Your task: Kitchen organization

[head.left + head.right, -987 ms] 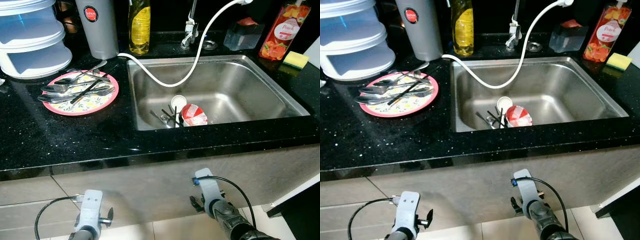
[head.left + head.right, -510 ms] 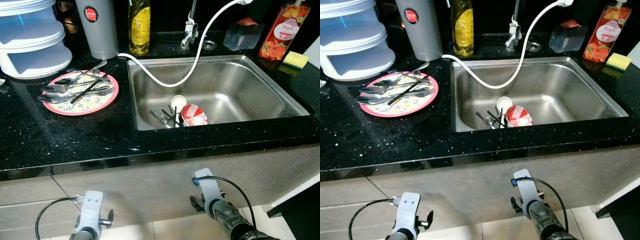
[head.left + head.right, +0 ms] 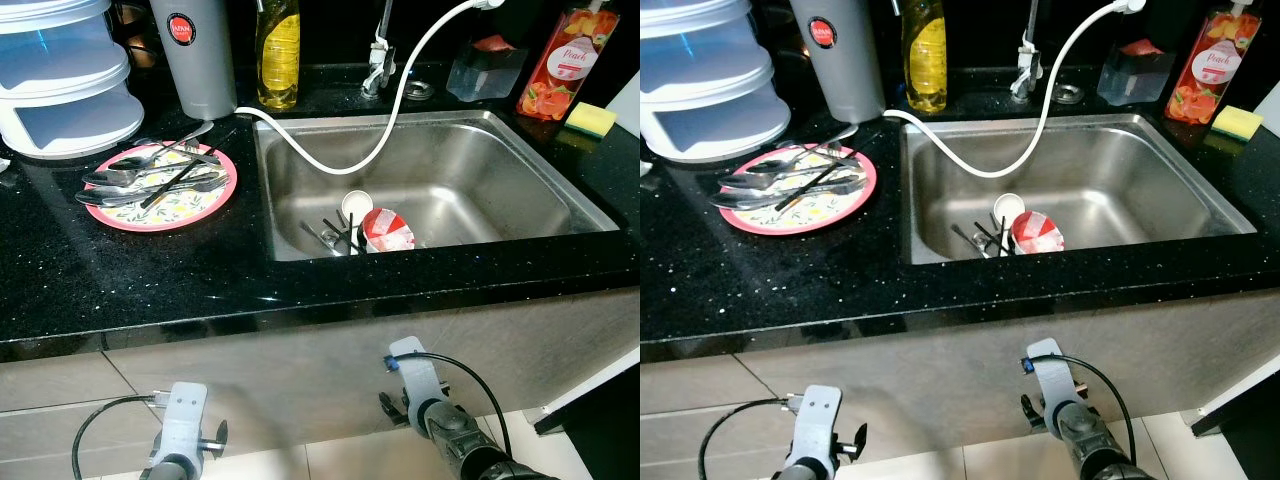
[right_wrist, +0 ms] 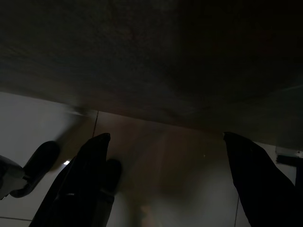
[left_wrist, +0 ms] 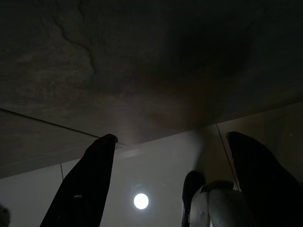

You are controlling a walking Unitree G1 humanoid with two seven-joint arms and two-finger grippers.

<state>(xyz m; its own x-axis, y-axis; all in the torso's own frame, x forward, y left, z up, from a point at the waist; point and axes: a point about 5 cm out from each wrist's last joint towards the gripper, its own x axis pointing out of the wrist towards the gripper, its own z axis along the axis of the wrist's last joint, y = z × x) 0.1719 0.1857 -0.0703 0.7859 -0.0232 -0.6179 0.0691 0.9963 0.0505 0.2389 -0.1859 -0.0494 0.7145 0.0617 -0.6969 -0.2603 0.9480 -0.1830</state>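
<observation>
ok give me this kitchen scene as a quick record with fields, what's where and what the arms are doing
counter: black speckled counter
sink: steel sink, white hose drooping into it
in sink: red and white cup on its side, dark utensils beside it
plate: pink plate left of the sink, piled with spoons and forks
back edge: yellow bottle, grey canister, peach bottle, yellow sponge
left gripper: low, below the counter, fingers apart
right gripper: low, below the counter, fingers apart
</observation>
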